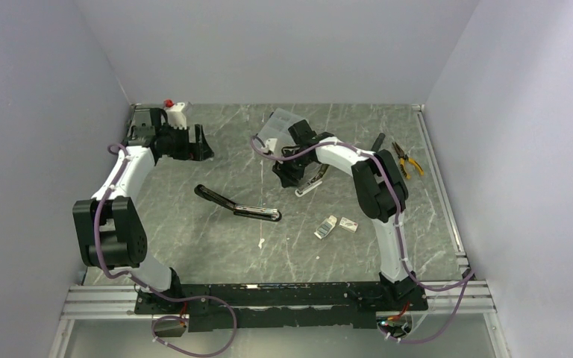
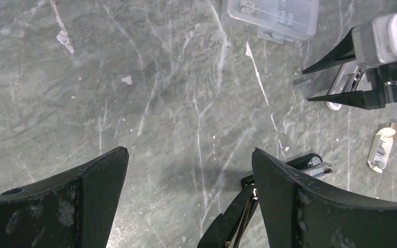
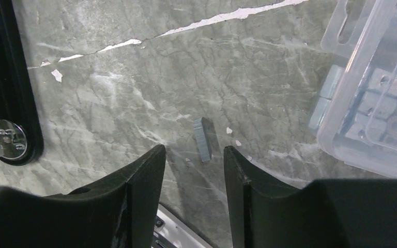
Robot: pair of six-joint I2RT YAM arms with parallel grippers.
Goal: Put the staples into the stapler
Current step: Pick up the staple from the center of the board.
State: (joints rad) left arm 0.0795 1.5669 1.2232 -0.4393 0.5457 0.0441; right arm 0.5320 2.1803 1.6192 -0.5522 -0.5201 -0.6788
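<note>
A short grey strip of staples lies on the marble table. My right gripper hangs low over it, open, one fingertip on each side of the strip's near end and neither touching it. The left wrist view shows the same gripper pointing at the strip. The black stapler lies flipped open in the middle of the table, its hinge end beside my left fingers. My left gripper is wide open over bare table, far left at the back. The white staple box lies apart as tray and sleeve.
A clear compartment case sits just behind the strip, at the back middle. A silver and black metal piece lies under my right gripper. Orange-handled pliers and a black tool lie at the back right.
</note>
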